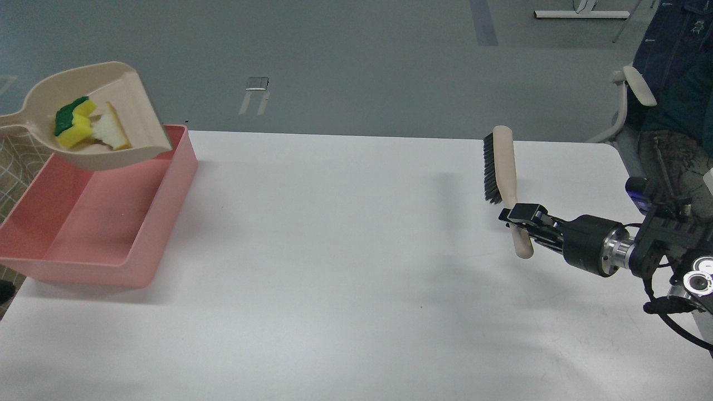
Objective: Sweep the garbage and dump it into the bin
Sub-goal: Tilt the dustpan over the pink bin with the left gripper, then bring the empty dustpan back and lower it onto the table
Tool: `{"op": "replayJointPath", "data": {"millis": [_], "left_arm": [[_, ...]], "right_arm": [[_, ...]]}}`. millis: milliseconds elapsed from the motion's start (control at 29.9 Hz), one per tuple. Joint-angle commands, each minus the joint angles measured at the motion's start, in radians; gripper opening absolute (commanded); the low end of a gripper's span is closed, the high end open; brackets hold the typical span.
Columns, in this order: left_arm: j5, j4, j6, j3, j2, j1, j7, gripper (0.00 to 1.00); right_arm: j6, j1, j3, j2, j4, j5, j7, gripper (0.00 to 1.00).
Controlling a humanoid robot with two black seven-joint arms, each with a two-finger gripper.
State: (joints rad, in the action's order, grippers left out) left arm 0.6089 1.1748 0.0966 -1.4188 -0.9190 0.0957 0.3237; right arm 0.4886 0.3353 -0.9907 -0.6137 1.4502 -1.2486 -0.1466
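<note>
The beige dustpan (120, 120) hangs in the air above the far part of the salmon-pink bin (167, 200) at the left. In the pan lie the garbage scraps: a yellow piece with a green top (72, 125) and a pale whitish wedge (108, 135). The pan's handle runs off the left edge, and my left gripper is out of view. My right gripper (518, 216) at the right is shut on the handle of the beige hand brush (504, 164), held upright with black bristles facing left.
The white table (345, 267) fills the middle. An office chair (635, 94) stands beyond the table's far right corner. Grey floor lies behind the table. A beige patterned cloth (14, 161) shows left of the bin.
</note>
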Motion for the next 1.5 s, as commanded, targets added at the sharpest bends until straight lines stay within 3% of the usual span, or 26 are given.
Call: {"op": "replayJointPath", "data": {"millis": [0, 167, 334, 769, 1304, 1471], "left_arm": [[0.049, -0.029, -0.002, -0.002, -0.061, 0.033, 0.058, 0.0], [0.192, -0.032, 0.006, -0.002, -0.075, 0.053, 0.086, 0.0], [0.454, -0.032, 0.064, 0.005, -0.069, 0.067, 0.143, 0.0], [0.845, -0.032, 0.251, 0.011, -0.096, 0.067, 0.146, 0.0], [0.841, -0.018, 0.311, -0.003, -0.279, 0.045, 0.147, 0.0], [0.799, 0.029, 0.292, -0.003, -0.296, -0.063, 0.143, 0.0]], "right_arm": [[0.0, -0.002, 0.003, 0.0, 0.005, 0.0, 0.001, 0.0], [0.0, -0.015, 0.003, 0.005, 0.012, 0.0, -0.001, 0.0], [0.0, -0.021, 0.003, 0.022, 0.016, -0.002, -0.001, 0.0], [0.0, -0.016, 0.0, 0.049, 0.018, -0.003, -0.001, 0.0], [0.0, -0.01, 0.001, 0.061, 0.047, -0.006, -0.001, 0.0], [0.0, -0.009, 0.003, 0.06, 0.039, -0.008, -0.001, 0.0]]}}
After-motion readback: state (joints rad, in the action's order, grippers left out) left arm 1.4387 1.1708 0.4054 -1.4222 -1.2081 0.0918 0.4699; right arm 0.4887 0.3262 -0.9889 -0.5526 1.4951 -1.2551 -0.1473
